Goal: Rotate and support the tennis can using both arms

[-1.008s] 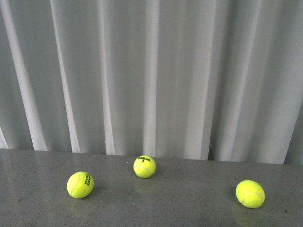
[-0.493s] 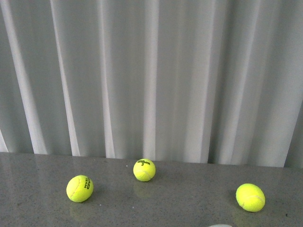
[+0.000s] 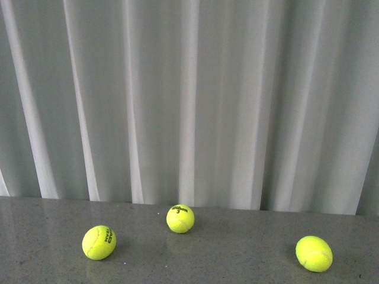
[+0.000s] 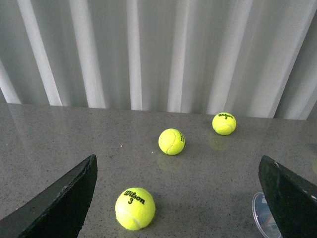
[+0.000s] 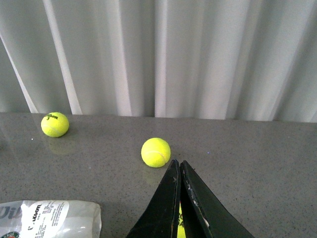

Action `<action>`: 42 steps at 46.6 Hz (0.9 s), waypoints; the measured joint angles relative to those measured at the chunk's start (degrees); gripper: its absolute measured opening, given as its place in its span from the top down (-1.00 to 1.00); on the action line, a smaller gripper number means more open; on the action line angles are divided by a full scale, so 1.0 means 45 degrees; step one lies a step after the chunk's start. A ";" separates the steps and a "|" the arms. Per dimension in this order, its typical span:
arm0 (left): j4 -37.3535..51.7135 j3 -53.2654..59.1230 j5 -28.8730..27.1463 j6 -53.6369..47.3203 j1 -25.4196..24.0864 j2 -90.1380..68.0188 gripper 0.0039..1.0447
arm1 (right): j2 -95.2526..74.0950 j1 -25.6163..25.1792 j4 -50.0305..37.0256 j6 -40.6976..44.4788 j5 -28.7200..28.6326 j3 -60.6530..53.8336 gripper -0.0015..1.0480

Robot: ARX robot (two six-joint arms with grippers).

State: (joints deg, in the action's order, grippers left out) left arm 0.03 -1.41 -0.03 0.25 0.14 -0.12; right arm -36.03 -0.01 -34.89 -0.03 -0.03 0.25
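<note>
The tennis can [image 5: 48, 218] lies on its side on the grey table, only its white printed label end showing at the edge of the right wrist view. A clear round rim [image 4: 261, 216], apparently the can's end, peeks out from behind one finger in the left wrist view. My left gripper [image 4: 177, 163] is open wide over the table with nothing between its black fingers [image 4: 64, 198]. My right gripper [image 5: 178, 162] is shut, its tips just short of a tennis ball [image 5: 155, 152]. A yellow sliver shows under its fingers. Neither arm nor the can appears in the front view.
Three yellow tennis balls rest on the grey table [image 3: 225, 260]: one left [image 3: 99, 242], one at the middle back [image 3: 180, 218], one right [image 3: 314, 253]. One ball [image 4: 134, 208] lies between the left gripper's fingers' span. A white curtain [image 3: 189, 94] hangs behind the table's far edge.
In the front view the table and all three balls have slid lower in the picture, keeping their spacing. A pale sliver at the bottom edge half a second ago no longer shows.
</note>
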 joint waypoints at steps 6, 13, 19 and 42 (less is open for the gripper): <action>0.0000 0.0000 0.0000 0.0000 0.0000 0.0000 -0.88 | 0.0991 0.0000 0.0840 0.0000 0.0000 0.0000 0.93; 0.0000 0.0000 0.0000 0.0000 0.0000 0.0000 -0.88 | 0.2016 0.0000 0.1821 0.0000 0.0000 0.0000 0.93; 0.0000 0.0000 0.0000 0.0000 0.0000 0.0000 -0.88 | 0.2793 0.0000 0.2526 0.0000 0.0000 0.0000 0.93; 0.0000 0.0000 0.0000 0.0000 0.0000 0.0000 -0.88 | 0.5377 0.0000 0.5081 0.0000 0.0000 0.0000 0.93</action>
State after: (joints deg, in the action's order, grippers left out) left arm 0.03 -1.41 -0.03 0.25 0.14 -0.12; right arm -11.84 -0.01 -12.03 -0.03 -0.03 0.25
